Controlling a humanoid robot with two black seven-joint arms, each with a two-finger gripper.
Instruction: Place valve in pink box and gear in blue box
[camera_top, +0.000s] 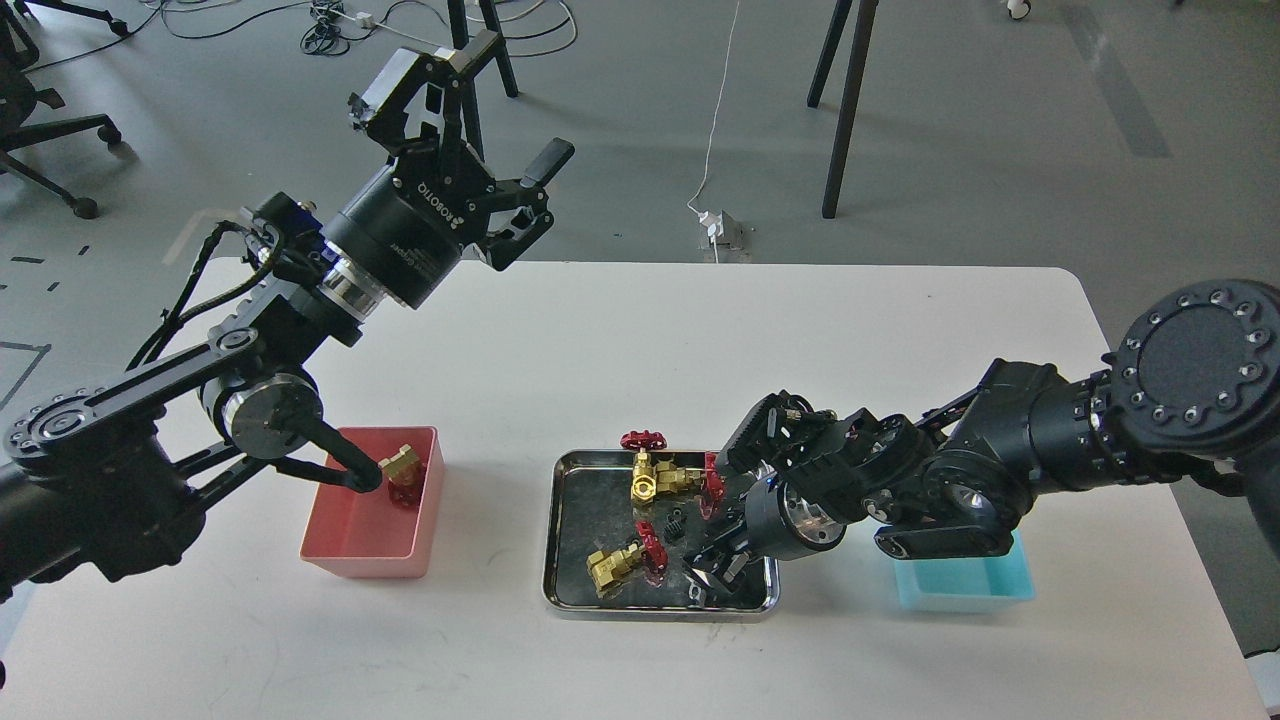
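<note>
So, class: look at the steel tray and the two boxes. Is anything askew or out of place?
Mostly tidy. One valve already sits in the pink box. In the steel tray, the valves lie tipped at different angles, and one red handwheel pokes over the far rim. Nothing has spilled onto the table.

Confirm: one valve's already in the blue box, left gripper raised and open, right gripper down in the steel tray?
Not quite. In the head view that valve lies in the pink box, not the blue box. Left gripper is raised and open; right gripper is in the steel tray.
</note>
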